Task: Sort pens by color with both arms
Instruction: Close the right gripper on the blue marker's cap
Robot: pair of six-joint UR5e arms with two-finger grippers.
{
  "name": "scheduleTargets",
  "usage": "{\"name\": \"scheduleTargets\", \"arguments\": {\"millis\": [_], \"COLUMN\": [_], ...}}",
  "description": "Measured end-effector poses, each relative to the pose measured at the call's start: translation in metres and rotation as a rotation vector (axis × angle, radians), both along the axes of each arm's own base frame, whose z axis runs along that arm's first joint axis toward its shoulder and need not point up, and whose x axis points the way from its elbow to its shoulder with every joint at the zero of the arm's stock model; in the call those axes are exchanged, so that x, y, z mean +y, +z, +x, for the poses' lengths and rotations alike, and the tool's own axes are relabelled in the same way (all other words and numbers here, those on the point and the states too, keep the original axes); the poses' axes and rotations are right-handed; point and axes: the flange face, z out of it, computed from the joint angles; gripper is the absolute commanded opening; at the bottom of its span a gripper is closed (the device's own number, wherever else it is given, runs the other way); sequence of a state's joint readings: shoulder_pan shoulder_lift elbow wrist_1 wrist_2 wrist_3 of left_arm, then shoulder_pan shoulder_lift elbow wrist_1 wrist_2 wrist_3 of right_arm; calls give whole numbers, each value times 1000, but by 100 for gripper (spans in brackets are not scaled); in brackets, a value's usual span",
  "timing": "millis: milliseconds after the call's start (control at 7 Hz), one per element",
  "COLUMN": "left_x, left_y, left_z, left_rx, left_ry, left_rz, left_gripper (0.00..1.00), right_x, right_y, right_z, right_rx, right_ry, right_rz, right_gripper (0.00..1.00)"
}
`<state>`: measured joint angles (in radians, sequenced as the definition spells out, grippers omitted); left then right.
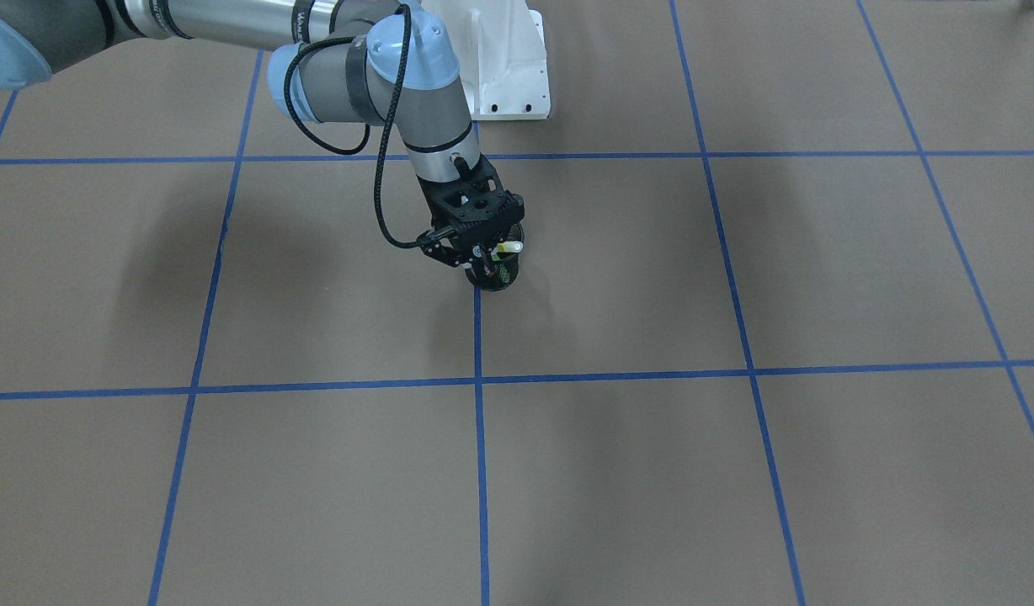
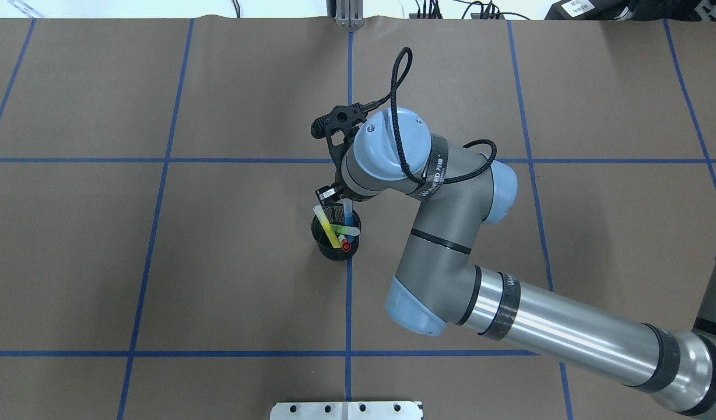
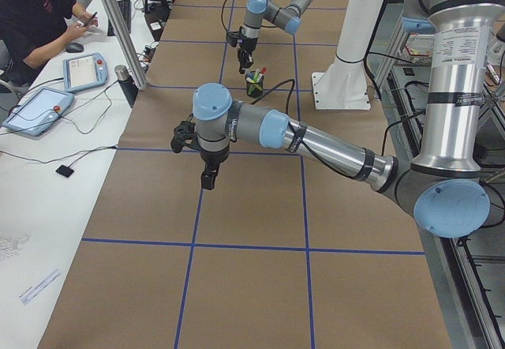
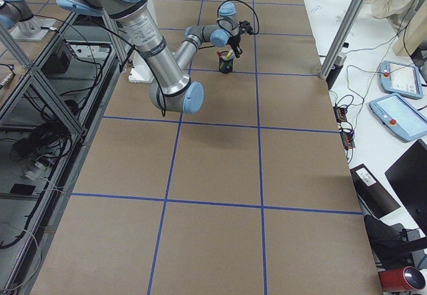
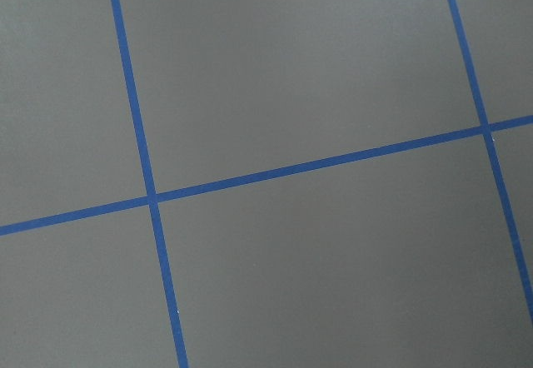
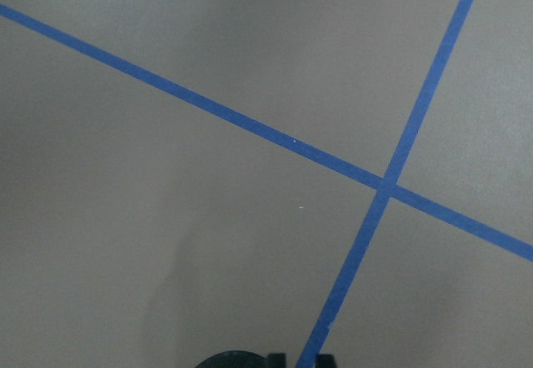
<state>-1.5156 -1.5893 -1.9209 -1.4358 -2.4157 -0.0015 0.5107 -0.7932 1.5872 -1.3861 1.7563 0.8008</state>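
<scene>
Overhead exterior: all four pens (image 2: 341,232) stand loose in the black mesh cup (image 2: 333,253). The cup sits on a blue tape line (image 2: 347,303) near the middle of the worktop (image 2: 218,262). In the cup, the yellow pen (image 2: 326,226) leans to 11 o'clock and the blue pen (image 2: 347,214) to 12. The green pen (image 2: 350,231) lies across toward 3, and the red-ended pen (image 2: 346,246) shows its cap at 6. With every pen in the cup, you can take it that no sorting is done yet.

The right arm (image 2: 434,233) comes in from 4 o'clock and folds its wrist down over the cup's 12 o'clock side. The right claw (image 1: 479,257) hangs at the cup's mouth among the pen tops. It is probably set there to pick one pen from above, since upright pens offer only their ends. You cannot tell whether it is released or clenched: overhead the wrist hides the fingers, and the front-facing view is too dark and small.

The left arm (image 3: 316,140) shows only in exterior left, stretched out well apart from the cup. The left claw (image 3: 207,179) points down above the worktop. It reads as waiting its turn. Its state cannot be told.

Writing: a dark strap (image 2: 437,169) round the right arm's wrist carries white lettering, too small to read surely. No label on the pens or the cup is legible.
</scene>
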Motion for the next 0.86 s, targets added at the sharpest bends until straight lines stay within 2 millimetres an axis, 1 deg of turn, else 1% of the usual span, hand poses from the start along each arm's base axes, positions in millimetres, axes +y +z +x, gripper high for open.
{"name": "scheduleTargets", "arguments": {"millis": [286, 857], "left_x": [0, 0], "left_y": [0, 1], "left_z": [0, 0], "left_rx": [0, 0], "left_ry": [0, 0], "left_rz": [0, -2], "left_gripper": [99, 99], "right_x": [0, 4], "right_y": [-2, 0], "right_z": [1, 0], "right_rx": [-4, -19], "right_ry": [1, 23], "right_rz": [1, -37], "right_gripper": [50, 47]}}
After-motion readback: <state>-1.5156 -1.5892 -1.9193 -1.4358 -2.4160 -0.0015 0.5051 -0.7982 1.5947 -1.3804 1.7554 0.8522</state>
